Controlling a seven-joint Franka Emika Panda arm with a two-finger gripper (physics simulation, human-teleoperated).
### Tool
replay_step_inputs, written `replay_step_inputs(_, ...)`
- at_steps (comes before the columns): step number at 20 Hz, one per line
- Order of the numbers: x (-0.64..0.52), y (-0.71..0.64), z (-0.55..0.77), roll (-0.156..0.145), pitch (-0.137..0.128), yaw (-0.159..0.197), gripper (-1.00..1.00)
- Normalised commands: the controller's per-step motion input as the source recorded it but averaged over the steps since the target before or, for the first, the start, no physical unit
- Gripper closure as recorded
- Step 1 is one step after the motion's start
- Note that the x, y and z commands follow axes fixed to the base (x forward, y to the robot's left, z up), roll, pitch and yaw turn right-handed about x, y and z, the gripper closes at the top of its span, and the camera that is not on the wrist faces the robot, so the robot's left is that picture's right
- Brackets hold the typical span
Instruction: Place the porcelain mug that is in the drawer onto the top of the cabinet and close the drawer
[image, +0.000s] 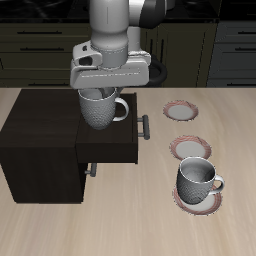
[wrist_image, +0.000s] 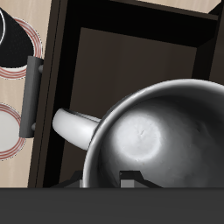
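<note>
- We see the cabinet (image: 40, 140) as the biggest thing on the table, a low dark block with a flat top that lies bare beside the gripper.
- Its drawer (image: 112, 148) stands pulled out toward the saucers, the grey bar handle (image: 145, 128) at its front; the wrist view looks straight down into the dark drawer (wrist_image: 122, 79) with the handle (wrist_image: 33, 96) alongside.
- The gripper (image: 100, 92) hangs over the open drawer with the porcelain mug (image: 101, 108) under it. The mug seems lifted clear of the drawer floor, its loop handle pointing toward the drawer front.
- In the wrist view the porcelain mug (wrist_image: 162, 140) fills the frame, rim up, and the fingertips appear to straddle its rim wall, so we judge the jaws pinch the mug, though the contact itself is barely shown.
- We judge the step in hand to be the carry: mug out of the drawer, not yet on the cabinet top.
- Next we would need enough height to clear the cabinet's edge, then a sideways move over the flat top, a gentle descent and release, then a push on the bar handle.
- A grey mug on a saucer (image: 198, 182) and two empty saucers (image: 181, 110) sit well apart from the cabinet.
</note>
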Motion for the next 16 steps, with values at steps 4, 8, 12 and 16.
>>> replay_step_inputs(4,-0.16,-0.02,0.36,-0.003,-0.044,0.000,1.00)
replay_step_inputs(8,-0.20,-0.10,0.37,-0.006,-0.028,-0.013,1.00)
replay_step_inputs(12,-0.12,-0.20,0.26,-0.006,-0.008,-0.024,1.00)
replay_step_inputs(16,-0.09,-0.20,0.24,-0.014,-0.028,-0.002,1.00)
